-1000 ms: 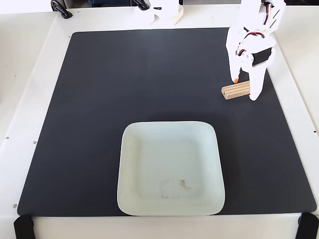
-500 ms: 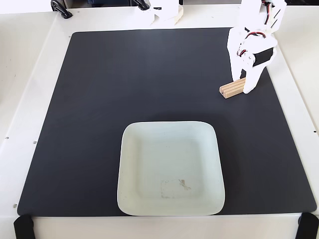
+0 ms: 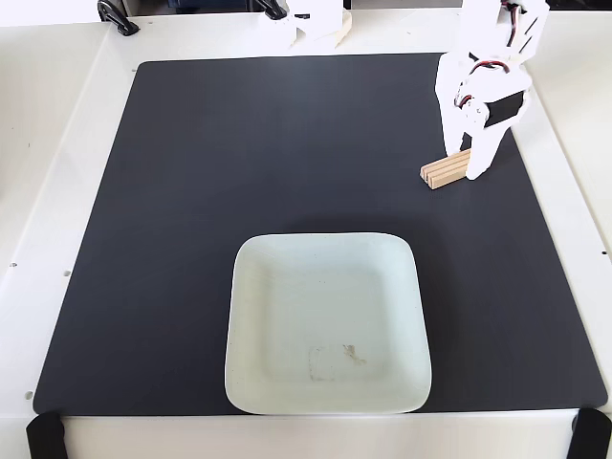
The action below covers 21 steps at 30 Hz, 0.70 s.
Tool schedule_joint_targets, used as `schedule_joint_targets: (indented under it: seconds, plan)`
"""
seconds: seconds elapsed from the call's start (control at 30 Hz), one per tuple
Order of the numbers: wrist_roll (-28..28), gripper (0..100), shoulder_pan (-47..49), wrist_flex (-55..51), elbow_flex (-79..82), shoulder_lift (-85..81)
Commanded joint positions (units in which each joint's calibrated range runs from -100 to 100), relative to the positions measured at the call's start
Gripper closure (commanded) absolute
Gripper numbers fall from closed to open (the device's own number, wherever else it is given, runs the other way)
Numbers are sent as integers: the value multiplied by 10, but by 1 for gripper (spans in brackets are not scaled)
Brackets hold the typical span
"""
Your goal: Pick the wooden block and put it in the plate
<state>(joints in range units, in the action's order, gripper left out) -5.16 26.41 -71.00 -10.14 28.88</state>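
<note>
In the fixed view, the white gripper (image 3: 463, 164) stands over the right end of the wooden block (image 3: 442, 173), its jaws clenched around that end, probably so the block can be lifted clear. The block lies at the mat's (image 3: 239, 153) upper right, apparently touching it, well apart from the plate (image 3: 325, 251), which sits empty near the bench's (image 3: 48, 143) front edge.

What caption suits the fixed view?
White tool gripping small grooved tan wooden block on black mat, above pale square plate.
</note>
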Motion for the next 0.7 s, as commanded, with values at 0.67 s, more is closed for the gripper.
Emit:
schedule_joint_targets:
  seconds: [0.67]
  plan:
    - [507, 99, -289, 278, 686, -813]
